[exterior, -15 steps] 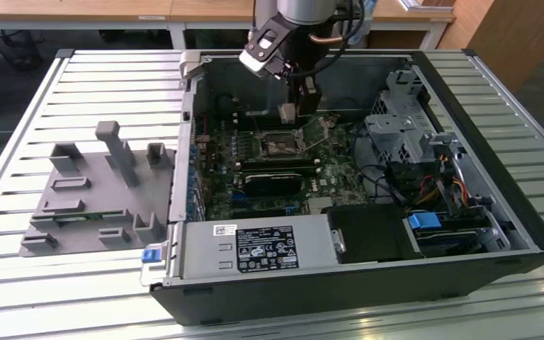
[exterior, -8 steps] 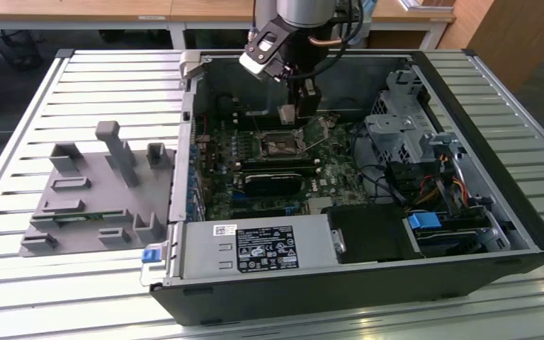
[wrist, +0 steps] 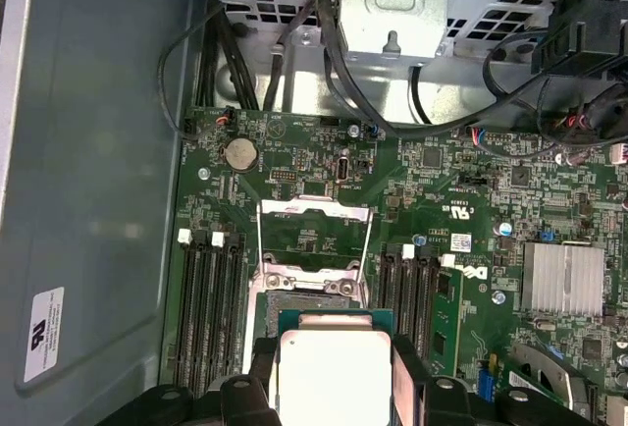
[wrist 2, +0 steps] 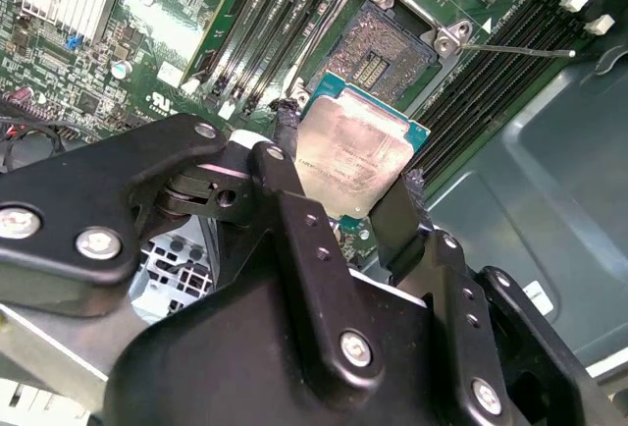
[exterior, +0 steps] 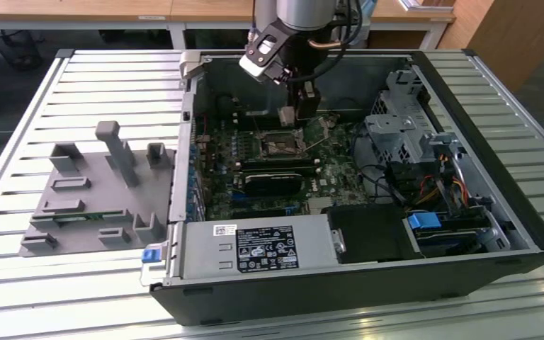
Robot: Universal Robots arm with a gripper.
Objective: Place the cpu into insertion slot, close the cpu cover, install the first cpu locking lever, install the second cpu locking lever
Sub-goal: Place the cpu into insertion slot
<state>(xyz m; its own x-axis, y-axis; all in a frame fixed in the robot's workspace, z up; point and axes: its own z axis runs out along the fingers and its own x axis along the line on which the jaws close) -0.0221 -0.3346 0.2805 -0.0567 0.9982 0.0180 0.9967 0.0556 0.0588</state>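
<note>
The cpu (wrist 2: pixel 365 161), a small flat square chip with a silvery-beige metal face, is pinched on two opposite edges by the black fingers (wrist 2: pixel 287 141) of the gripper (wrist 2: pixel 348 146). It's held just above the insertion slot (wrist 2: pixel 388 45), a square socket with a dark centre and a thin metal rim, and isn't seated in it. In the first wrist view the cpu cover (wrist: pixel 314 212), a thin silver frame plate, is flipped up just past the socket. The green circuit board (wrist: pixel 294 151) has long black memory slots (wrist: pixel 211 298) on both sides of the socket. In the exterior view the black computer case (exterior: pixel 348 290) lies open on a slatted metal table (exterior: pixel 111 71), and a grey plastic fixture (exterior: pixel 93 205) sits on the exterior view's left.
</note>
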